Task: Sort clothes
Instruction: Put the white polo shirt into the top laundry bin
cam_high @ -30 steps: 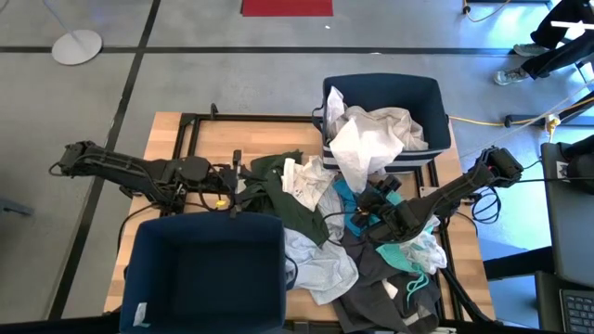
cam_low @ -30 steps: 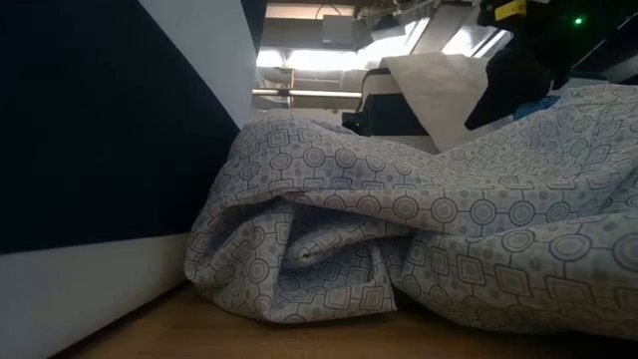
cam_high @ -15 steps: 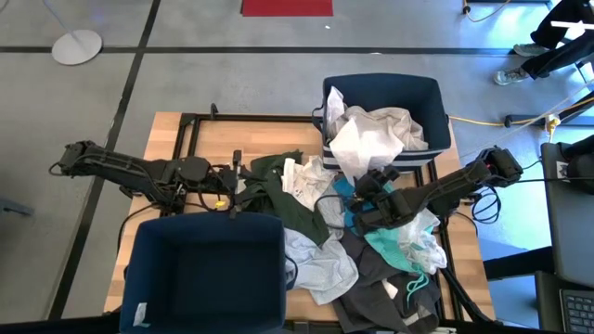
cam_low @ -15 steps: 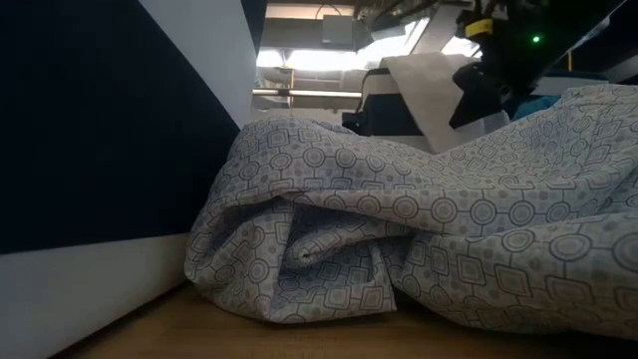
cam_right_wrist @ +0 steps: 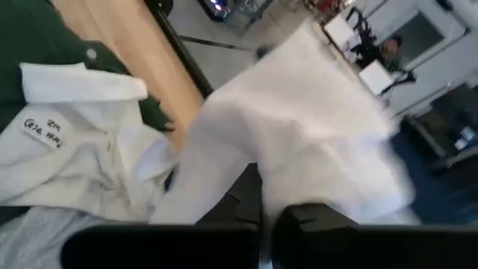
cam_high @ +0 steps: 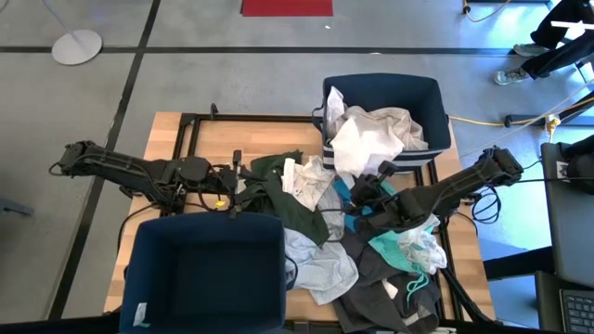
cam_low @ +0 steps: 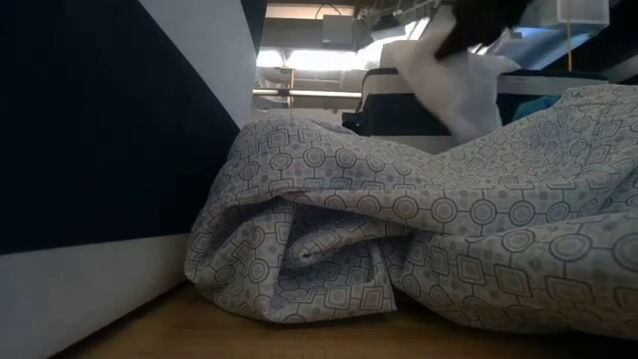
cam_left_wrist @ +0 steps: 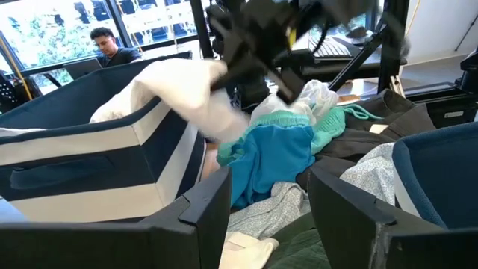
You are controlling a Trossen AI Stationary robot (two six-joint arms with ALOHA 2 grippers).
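The clothes lie heaped across the table's middle and right: a dark green piece, a white labelled shirt, teal and mint pieces, and a patterned light grey one. A white garment spills out of the far navy bin over its near wall. My right gripper is shut on that garment just in front of the bin. My left gripper waits open at the pile's left edge, with nothing between its fingers. My right gripper pinches a bunched part of the white garment between its two fingers, at the end that hangs outside the bin. It comes in from the table's right, slanting slightly down. The pinched part is raised off the pile; the rest stays in the bin.
A second navy bin stands at the near left, and its wall fills the low view's left. Dark grey clothes reach the table's near right edge. Bare wood shows at the far left. A person sits in the room beyond.
My right gripper has shut on the white garment and risen, shifting a little toward the table's left and rolling at the wrist. The garment's hanging end has come up off the pile with it, while the part in the bin has stayed.
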